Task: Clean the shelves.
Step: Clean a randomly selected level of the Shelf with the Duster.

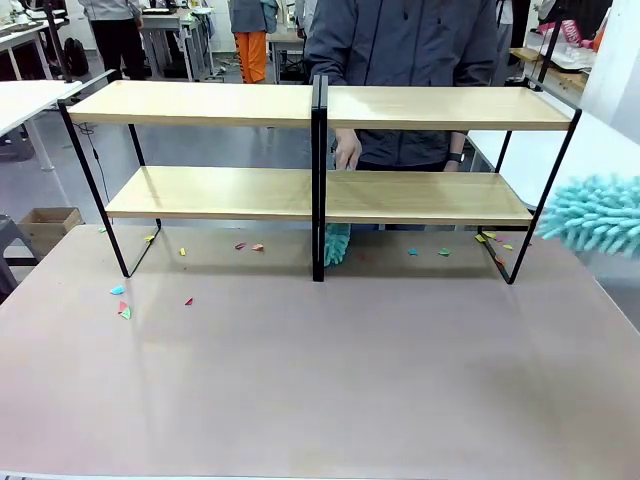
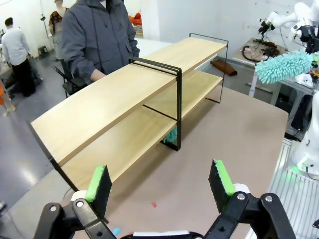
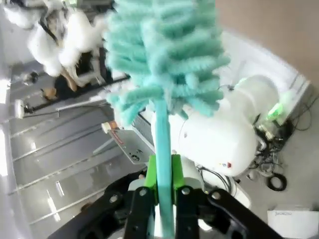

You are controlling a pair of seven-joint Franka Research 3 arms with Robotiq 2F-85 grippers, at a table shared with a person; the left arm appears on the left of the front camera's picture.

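The shelves (image 1: 320, 105) stand across the far half of the brown tabletop: two joined black-framed racks with light-wood boards, seen also in the left wrist view (image 2: 124, 99). A fluffy teal duster (image 3: 164, 55) has its thin handle clamped in my right gripper (image 3: 162, 172), which is shut on it. The duster head (image 1: 595, 215) hangs in the air off the right end of the shelves and shows in the left wrist view (image 2: 284, 66). My left gripper (image 2: 159, 184) is open and empty, above the table in front of the shelves' left end. A second teal duster head (image 1: 337, 243) pokes out under the lower board at the middle post.
Small coloured paper scraps (image 1: 122, 300) lie on the tabletop, under and in front of the shelves. A person in a grey jacket (image 1: 400, 40) stands right behind the shelves, one hand (image 1: 347, 150) near the middle post. A cardboard box (image 1: 45, 225) sits on the floor at the left.
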